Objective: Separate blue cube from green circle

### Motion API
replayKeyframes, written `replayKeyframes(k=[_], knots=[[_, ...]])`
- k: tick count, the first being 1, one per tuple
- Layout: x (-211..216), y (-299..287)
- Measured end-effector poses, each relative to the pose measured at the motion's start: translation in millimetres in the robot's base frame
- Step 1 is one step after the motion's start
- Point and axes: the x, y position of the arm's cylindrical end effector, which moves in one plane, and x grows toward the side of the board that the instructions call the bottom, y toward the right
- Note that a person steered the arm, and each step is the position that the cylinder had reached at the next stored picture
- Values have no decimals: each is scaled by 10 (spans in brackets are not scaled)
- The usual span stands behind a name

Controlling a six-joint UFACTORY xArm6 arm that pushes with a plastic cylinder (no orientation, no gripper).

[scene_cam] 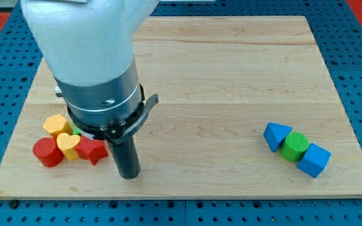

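Observation:
The blue cube (pixel 313 160) lies near the view's bottom right, touching the green circle (pixel 293 146) on its upper left. A blue triangle (pixel 276 135) touches the green circle's other side, so the three form a diagonal row. My tip (pixel 129 175) rests on the board at the view's lower left, far from this row and just right of the red star.
A cluster at the view's lower left holds a red star (pixel 92 150), a yellow heart (pixel 69 145), a red cylinder (pixel 47 152) and a yellow hexagon block (pixel 57 125). The wooden board (pixel 231 75) lies on a blue pegboard. The arm's body hides part of the board's upper left.

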Motion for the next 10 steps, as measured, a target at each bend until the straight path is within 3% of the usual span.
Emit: replayKeyframes(k=[4,10], knots=[[85,62],[73,968]])
